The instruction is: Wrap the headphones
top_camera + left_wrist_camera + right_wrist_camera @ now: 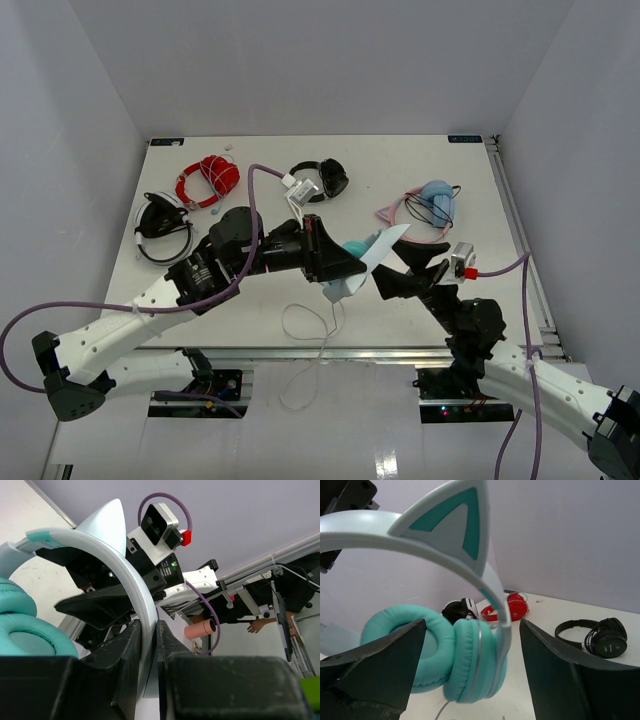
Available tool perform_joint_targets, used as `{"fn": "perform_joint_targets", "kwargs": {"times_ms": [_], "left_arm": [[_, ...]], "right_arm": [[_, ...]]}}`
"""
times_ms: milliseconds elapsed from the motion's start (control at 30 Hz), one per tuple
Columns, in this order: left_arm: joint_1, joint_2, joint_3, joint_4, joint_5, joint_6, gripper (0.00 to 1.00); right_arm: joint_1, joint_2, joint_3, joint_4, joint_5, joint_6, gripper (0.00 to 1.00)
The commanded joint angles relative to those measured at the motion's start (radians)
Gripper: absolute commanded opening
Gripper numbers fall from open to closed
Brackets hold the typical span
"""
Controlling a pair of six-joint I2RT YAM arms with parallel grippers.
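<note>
The teal headphones hang in the air above the table's near middle. My left gripper is shut on their white headband, which passes between the two black fingers. A cat ear stands on the band. Both teal cups hang side by side below it, just beyond the fingertips of my open right gripper, and neither of its fingers touches them. The thin white cable trails down in a loop over the table's near edge.
Red headphones and a black-and-white pair lie at the back left. A black pair lies at the back middle. A pink-banded light-blue pair lies at the right. The two arms nearly meet at the middle.
</note>
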Motion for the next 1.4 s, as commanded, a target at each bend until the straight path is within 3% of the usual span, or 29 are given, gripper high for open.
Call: {"fn": "perform_joint_targets", "kwargs": {"times_ms": [0,267,333,467,500,533,567,633,667,900,1167,1267,1367], "left_arm": [[0.002,-0.048,-0.021,0.124,0.062,-0.046,0.00],[0.002,-0.060,-0.062,0.201,0.099,-0.085,0.00],[0.002,-0.055,-0.068,0.210,0.106,-0.088,0.00],[0.002,-0.059,-0.076,0.197,0.087,-0.058,0.03],[0.002,-0.060,-0.059,0.159,0.066,-0.029,0.29],[0.002,-0.060,-0.049,0.117,0.043,0.002,0.43],[0.002,-0.055,-0.025,0.049,0.009,0.044,0.50],[0.002,-0.036,0.072,-0.124,-0.086,0.147,0.76],[0.002,-0.027,0.112,-0.158,-0.140,0.200,0.79],[0.002,0.062,0.295,-0.468,-0.449,0.409,0.83],[0.002,0.181,0.335,-0.571,-0.766,0.619,0.82],[0.002,0.212,0.358,-0.571,-0.810,0.689,0.82],[0.001,0.215,0.370,-0.567,-0.747,0.738,0.79]], "right_arm": [[0.004,0.025,0.044,0.088,0.060,-0.059,0.77],[0.004,0.082,0.067,0.089,0.054,-0.095,0.59],[0.004,0.089,0.062,0.098,0.045,-0.096,0.47],[0.004,0.077,0.089,-0.017,0.050,-0.102,0.09],[0.004,0.060,0.100,-0.068,0.062,-0.102,0.08],[0.004,0.050,0.110,-0.097,0.069,-0.102,0.08],[0.004,0.046,0.129,-0.148,0.084,-0.105,0.08],[0.004,0.029,0.192,-0.366,0.149,-0.115,0.08],[0.004,0.030,0.236,-0.463,0.178,-0.122,0.08],[0.004,0.056,0.431,-0.868,0.273,-0.133,0.08],[0.004,0.180,0.536,-1.081,0.249,-0.098,0.08],[0.004,0.231,0.563,-1.133,0.225,-0.088,0.08],[0.004,0.268,0.580,-1.174,0.218,-0.081,0.08]]}}
